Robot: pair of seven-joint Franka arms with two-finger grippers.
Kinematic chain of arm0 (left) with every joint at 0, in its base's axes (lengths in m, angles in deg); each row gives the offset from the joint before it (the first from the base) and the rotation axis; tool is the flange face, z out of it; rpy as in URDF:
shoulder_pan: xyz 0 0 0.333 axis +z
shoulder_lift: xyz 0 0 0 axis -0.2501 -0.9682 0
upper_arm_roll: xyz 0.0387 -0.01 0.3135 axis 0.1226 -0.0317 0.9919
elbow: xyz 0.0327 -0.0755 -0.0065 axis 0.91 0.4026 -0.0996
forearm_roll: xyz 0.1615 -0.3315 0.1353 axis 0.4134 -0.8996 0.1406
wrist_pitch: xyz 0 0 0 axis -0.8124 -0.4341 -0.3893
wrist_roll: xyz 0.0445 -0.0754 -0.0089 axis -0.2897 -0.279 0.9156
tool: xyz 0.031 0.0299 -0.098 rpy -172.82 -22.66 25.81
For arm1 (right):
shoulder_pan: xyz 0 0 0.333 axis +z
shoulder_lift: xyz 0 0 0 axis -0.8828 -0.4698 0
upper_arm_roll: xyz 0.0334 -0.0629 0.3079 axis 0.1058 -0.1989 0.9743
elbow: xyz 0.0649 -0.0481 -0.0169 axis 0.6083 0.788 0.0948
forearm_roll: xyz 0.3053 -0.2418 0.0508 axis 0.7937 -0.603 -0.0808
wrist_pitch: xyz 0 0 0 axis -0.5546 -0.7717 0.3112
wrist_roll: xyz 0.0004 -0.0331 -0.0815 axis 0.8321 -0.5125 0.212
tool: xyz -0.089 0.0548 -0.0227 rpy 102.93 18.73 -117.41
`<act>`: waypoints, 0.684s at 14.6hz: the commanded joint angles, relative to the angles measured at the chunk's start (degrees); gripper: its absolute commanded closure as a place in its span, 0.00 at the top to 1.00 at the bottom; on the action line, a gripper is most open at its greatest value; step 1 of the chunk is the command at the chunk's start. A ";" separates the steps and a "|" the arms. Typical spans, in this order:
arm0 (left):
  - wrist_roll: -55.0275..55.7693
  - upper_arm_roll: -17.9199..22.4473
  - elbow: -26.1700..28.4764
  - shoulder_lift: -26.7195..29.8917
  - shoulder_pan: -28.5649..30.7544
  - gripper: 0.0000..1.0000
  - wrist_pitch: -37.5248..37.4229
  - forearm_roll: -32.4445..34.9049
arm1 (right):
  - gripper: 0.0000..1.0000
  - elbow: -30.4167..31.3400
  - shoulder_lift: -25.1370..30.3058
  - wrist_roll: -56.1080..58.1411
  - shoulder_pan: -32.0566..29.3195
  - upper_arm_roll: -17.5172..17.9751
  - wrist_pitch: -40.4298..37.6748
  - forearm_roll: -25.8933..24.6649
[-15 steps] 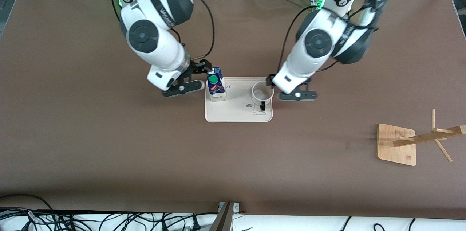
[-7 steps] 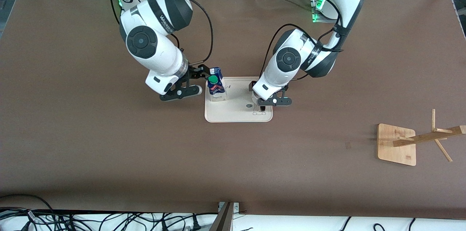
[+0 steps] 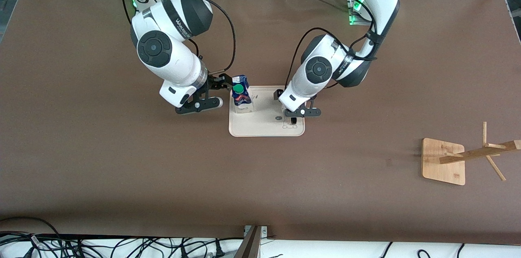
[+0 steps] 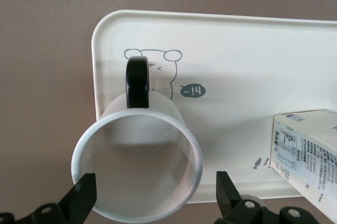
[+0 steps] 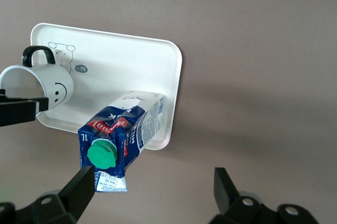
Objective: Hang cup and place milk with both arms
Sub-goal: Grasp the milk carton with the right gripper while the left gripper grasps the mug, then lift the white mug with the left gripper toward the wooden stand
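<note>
The white cup [image 4: 138,167] with a black handle [image 4: 138,75] stands on a cream tray [image 3: 264,128], at the tray's end toward the left arm. In the front view my left wrist covers it and only the handle [image 3: 293,120] shows. My left gripper [image 4: 154,201] is open, with one finger on each side of the cup's rim. The milk [image 3: 241,94], blue-topped with a green cap, stands on the tray's other end. My right gripper [image 5: 152,192] is open beside the milk [image 5: 122,132], with one finger close to its top. The right wrist view also shows the cup's smiley face [image 5: 59,88].
A wooden mug rack [image 3: 444,162] with pegs stands toward the left arm's end of the table, nearer to the front camera than the tray. Brown tabletop lies all round the tray. Cables run along the table's front edge.
My left arm has swung in from beside the tray and come down over the cup. My right gripper has drawn back slightly from the milk. Cup and milk have not moved.
</note>
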 commanded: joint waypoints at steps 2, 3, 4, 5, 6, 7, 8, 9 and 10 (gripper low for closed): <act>-0.81 -0.80 -0.63 -1.68 -1.65 1.00 2.46 -1.12 | 1.00 0.05 0.74 -0.57 -0.29 0.33 -0.47 -0.15; -0.81 -0.80 -0.63 -2.04 -1.92 1.00 3.69 -1.12 | 1.00 0.05 0.75 -0.57 -0.29 0.25 -0.47 0.03; -0.81 -0.80 -0.71 -2.65 -2.01 1.00 4.14 -0.77 | 1.00 0.05 0.75 -0.83 -0.38 0.07 -0.47 0.20; -0.99 -0.80 -0.72 -2.75 -2.01 0.97 4.40 -0.42 | 1.00 0.05 0.75 -1.70 -0.47 -1.15 -0.47 0.46; -1.25 -0.80 -0.72 -2.75 -2.01 0.66 4.58 0.45 | 1.00 0.05 0.75 -1.71 -0.56 -2.38 -0.47 1.16; -2.73 -0.72 -0.54 -2.66 -1.92 0.31 4.67 1.33 | 1.00 0.05 0.75 -1.71 -0.82 -2.83 -0.47 2.21; -5.53 -0.72 0.16 -2.49 -1.83 0.02 4.67 1.43 | 1.00 -0.03 0.75 -1.71 -0.99 -3.35 -0.47 3.18; -7.82 -0.72 0.77 -2.22 -1.40 0.00 4.58 1.43 | 1.00 -0.04 0.83 -1.62 -1.00 -3.71 -0.47 3.45; -9.15 -0.72 1.39 -1.96 -1.05 0.00 4.41 1.43 | 1.00 -0.04 0.83 -1.71 -1.00 -3.80 -0.47 3.45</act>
